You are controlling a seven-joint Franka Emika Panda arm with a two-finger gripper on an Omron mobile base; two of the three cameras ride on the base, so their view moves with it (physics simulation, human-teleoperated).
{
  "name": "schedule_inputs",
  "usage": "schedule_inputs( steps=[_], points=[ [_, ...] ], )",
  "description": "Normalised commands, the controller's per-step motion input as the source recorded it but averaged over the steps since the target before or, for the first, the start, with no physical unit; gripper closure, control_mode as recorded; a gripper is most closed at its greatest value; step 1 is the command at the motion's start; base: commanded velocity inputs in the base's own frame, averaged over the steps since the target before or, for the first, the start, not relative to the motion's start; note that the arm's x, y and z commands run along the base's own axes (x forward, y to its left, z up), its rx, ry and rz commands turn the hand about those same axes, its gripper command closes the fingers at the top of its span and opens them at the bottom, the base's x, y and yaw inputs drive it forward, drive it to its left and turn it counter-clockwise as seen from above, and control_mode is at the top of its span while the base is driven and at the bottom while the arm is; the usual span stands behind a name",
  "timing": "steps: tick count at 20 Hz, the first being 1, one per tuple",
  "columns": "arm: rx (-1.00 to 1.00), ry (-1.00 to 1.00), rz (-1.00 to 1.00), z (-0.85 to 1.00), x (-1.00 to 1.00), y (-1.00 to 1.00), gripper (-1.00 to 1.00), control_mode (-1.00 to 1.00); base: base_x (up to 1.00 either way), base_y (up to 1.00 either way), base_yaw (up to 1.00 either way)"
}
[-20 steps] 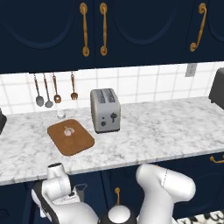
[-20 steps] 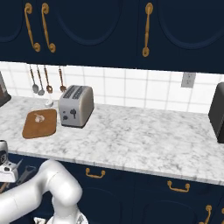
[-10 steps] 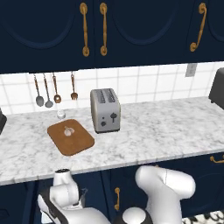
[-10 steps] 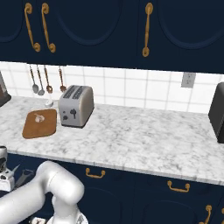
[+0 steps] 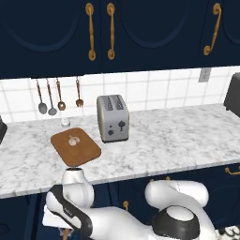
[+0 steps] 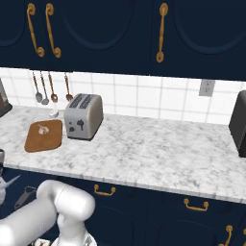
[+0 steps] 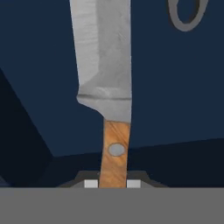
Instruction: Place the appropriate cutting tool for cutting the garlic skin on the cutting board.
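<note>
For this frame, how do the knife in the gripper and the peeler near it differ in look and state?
The knife has a broad grey blade and a brown wooden handle with a rivet; the peeler shows just a grey looped head, no wood. The knife's handle runs down between the fingertips of the gripper, apparently clamped, while the peeler is not between them. The knife reaches up the middle of the hand view; the peeler sits at its top corner. Both are grey metal against dark blue.
</note>
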Motion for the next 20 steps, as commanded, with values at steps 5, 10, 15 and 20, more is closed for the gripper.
schedule_inputs(
  steps=[5, 10, 15, 20],
  points=[
    [-0.02, 0.05, -0.42, 0.89, -0.67, 0.0, 1.0, -1.0, 0.0, 0.0, 0.0],
    [-0.09, 0.0, -0.36, 1.0, -0.46, 0.0, 1.0, -1.0, 0.0, 0.0, 0.0],
    [-0.21, 0.0, -0.25, 1.0, 0.02, 0.0, 1.0, -1.0, 0.0, 0.0, 0.0],
    [-0.26, 0.0, -0.13, 1.0, 0.48, 0.0, 1.0, -1.0, 0.0, 0.0, 0.0]
  ],
)
